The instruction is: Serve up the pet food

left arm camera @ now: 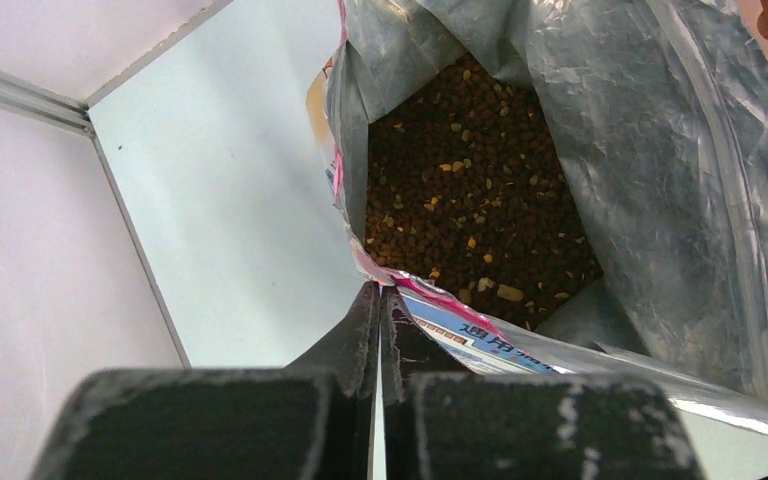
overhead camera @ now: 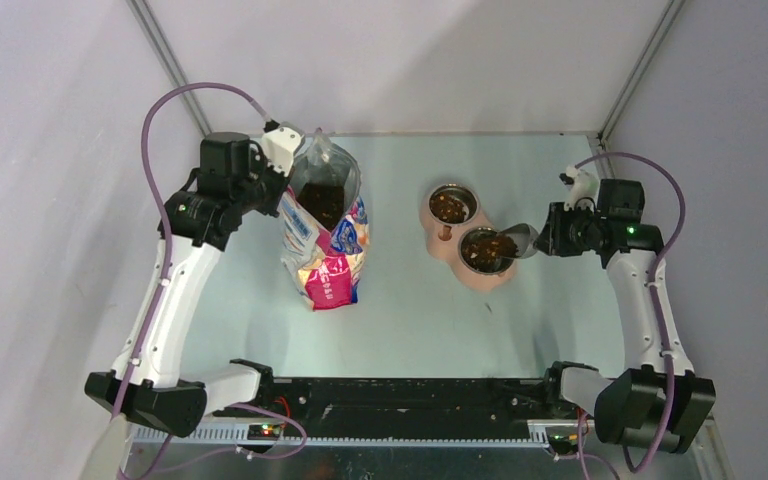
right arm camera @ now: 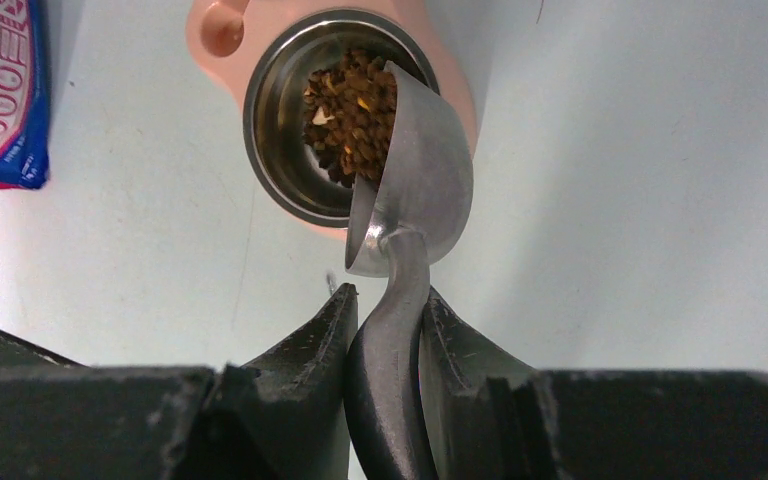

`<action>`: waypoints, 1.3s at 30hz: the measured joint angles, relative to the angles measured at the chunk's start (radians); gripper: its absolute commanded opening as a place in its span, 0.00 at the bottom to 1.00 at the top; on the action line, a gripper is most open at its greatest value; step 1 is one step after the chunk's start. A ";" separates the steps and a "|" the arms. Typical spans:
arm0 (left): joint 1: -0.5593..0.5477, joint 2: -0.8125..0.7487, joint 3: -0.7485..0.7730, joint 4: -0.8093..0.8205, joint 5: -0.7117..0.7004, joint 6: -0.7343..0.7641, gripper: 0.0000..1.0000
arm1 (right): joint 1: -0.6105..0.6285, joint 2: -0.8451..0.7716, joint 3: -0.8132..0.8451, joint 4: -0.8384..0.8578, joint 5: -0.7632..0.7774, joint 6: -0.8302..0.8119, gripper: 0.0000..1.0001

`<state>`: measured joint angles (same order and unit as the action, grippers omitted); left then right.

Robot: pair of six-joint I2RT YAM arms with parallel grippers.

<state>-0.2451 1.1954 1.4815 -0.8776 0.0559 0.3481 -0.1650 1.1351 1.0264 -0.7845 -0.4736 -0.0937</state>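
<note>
Dark brown pet food [left arm camera: 470, 190] fills the open printed bag [overhead camera: 326, 250] standing left of centre. My left gripper [left arm camera: 380, 292] is shut on the bag's rim [left arm camera: 420, 290], pinching it at the left edge of the mouth. My right gripper [right arm camera: 385, 305] is shut on the handle of a grey metal scoop [right arm camera: 415, 185]. The scoop [overhead camera: 522, 238] is tilted over the nearer metal bowl [right arm camera: 280, 150] of a pink double feeder [overhead camera: 438, 232]. Kibble [right arm camera: 352, 115] lies heaped in that bowl against the scoop's lip. The farther bowl [overhead camera: 453, 205] also holds kibble.
The cell's back wall and metal frame posts [overhead camera: 172, 65] close in the table at the rear corners. A purple cable [overhead camera: 155, 170] loops beside the left arm. The bag's printed corner [right arm camera: 5, 90] shows left of the feeder in the right wrist view.
</note>
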 measured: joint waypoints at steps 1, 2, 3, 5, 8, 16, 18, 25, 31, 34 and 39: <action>0.000 0.000 0.000 0.000 0.001 0.000 0.00 | 0.013 0.002 0.008 -0.006 0.011 -0.011 0.00; 0.000 -0.001 0.000 0.000 0.003 0.000 0.00 | 0.027 0.004 0.017 -0.010 0.023 -0.023 0.00; 0.000 -0.001 0.000 0.000 0.005 -0.001 0.00 | 0.042 0.005 0.026 -0.013 0.039 -0.035 0.00; 0.001 -0.001 0.000 0.000 0.008 -0.001 0.00 | 0.074 0.007 0.042 -0.019 0.068 -0.061 0.00; 0.003 -0.004 0.000 0.000 0.008 -0.002 0.00 | 0.119 0.008 0.061 -0.027 0.105 -0.103 0.00; 0.008 -0.012 0.000 0.000 0.019 -0.008 0.00 | 0.193 0.021 0.114 -0.067 0.177 -0.218 0.00; 0.008 -0.012 0.000 0.000 0.026 -0.009 0.00 | 0.203 0.045 0.153 -0.087 0.188 -0.244 0.00; 0.010 -0.010 -0.003 0.000 0.037 -0.037 0.00 | 0.231 0.258 0.549 -0.207 0.129 -0.222 0.00; 0.010 -0.002 -0.003 0.001 0.054 -0.081 0.00 | 0.322 0.546 1.103 -0.223 -0.005 -0.056 0.00; 0.010 0.008 0.000 0.000 0.053 -0.116 0.17 | 0.369 0.629 1.278 -0.172 -0.089 0.079 0.00; 0.010 0.037 0.079 -0.021 0.045 -0.176 0.56 | 0.449 0.652 1.302 -0.080 -0.183 0.299 0.00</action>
<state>-0.2352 1.2320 1.5600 -0.8982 0.1013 0.1719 0.2836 1.7874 2.3287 -0.8642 -0.6563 0.2050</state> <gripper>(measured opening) 0.417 0.282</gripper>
